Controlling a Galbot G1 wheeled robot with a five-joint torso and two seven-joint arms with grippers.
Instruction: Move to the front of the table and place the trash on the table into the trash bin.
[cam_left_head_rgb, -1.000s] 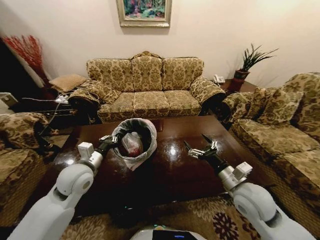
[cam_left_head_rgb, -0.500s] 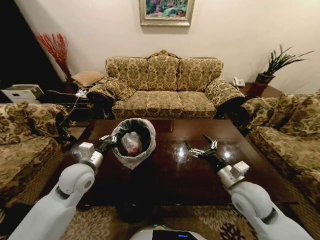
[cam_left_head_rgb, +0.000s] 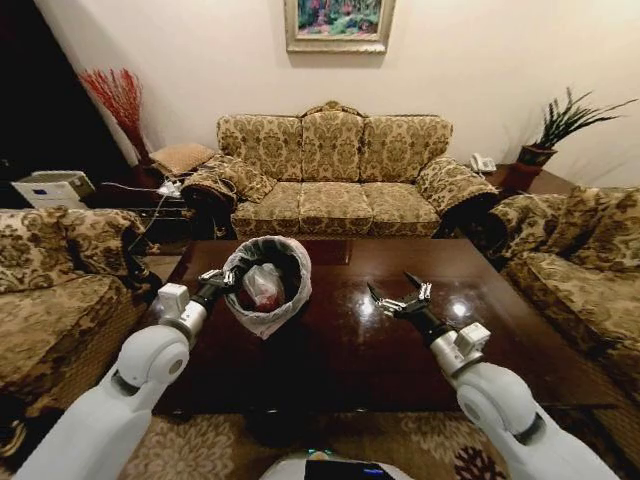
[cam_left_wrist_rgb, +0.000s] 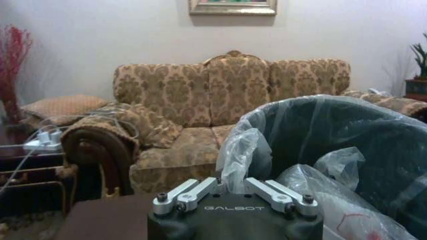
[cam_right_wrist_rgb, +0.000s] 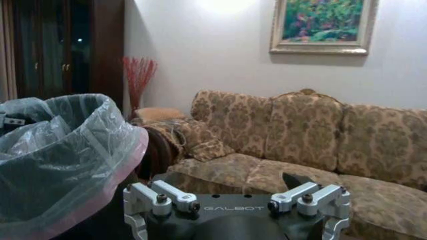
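Head view: the robot faced the table (cam_left_head_rgb: 380, 340), a dark glossy wooden surface showing bright lamp reflections, with a patterned sofa (cam_left_head_rgb: 335, 175) behind it and upholstered seats to either side. The left gripper (cam_left_head_rgb: 222, 281) was held over the table's left half, its fingers clamped on the rim of the trash bin (cam_left_head_rgb: 268, 285), which hung tilted toward the robot above the tabletop. Inside the bin's grey-white liner lay a pink-white plastic bag bundle (cam_left_head_rgb: 263, 286); other contents could not be made out. The right gripper (cam_left_head_rgb: 397, 294) hovered over the middle of the table, to the right of the bin and apart from it, with its dark fingers spread wide and nothing between them. Left wrist view: the bin (cam_left_wrist_rgb: 347, 150) sat immediately ahead of the gripper base, crumpled liner plastic bunched at the point of grip, the bundle (cam_left_wrist_rgb: 340, 210) just beside it. Right wrist view: the bin (cam_right_wrist_rgb: 63, 150) appeared off to one side, the parted fingertips (cam_right_wrist_rgb: 293, 180) rising free before the sofa
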